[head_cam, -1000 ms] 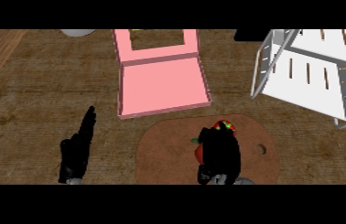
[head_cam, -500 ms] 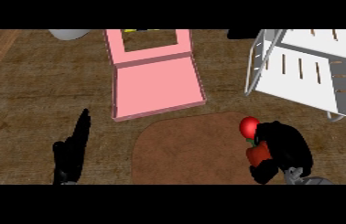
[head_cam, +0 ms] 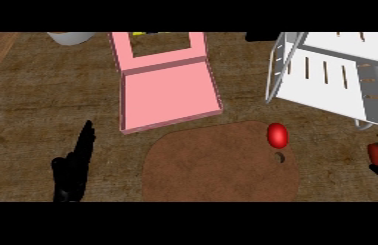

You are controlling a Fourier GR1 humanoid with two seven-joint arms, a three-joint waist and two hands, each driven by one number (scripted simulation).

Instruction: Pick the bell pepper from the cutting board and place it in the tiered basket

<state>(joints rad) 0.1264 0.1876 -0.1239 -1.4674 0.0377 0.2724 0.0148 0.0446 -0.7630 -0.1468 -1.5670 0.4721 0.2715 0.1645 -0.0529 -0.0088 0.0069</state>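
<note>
A smooth red ball shows at the upper right edge of the brown cutting board (head_cam: pixel 214 169), with no hand on it. The white tiered basket (head_cam: pixel 325 74) stands at the upper right, beyond the board. Of my right hand (head_cam: pixel 375 170) only a black sliver shows at the right edge, with a small dark red patch just above it; that patch is the bell pepper. My left hand (head_cam: pixel 74 164) rests open at the lower left, fingers straight and pointing up, away from the board.
A pink open box (head_cam: pixel 166 91) lies behind the board at centre left. A grey bowl (head_cam: pixel 71 37) sits at the top left edge. The board has a small hole (head_cam: pixel 279 158) near its right edge.
My right hand has gone from over the board to the right edge, almost out of view. The red ball stays near the board's upper right edge. The left hand has not moved.
</note>
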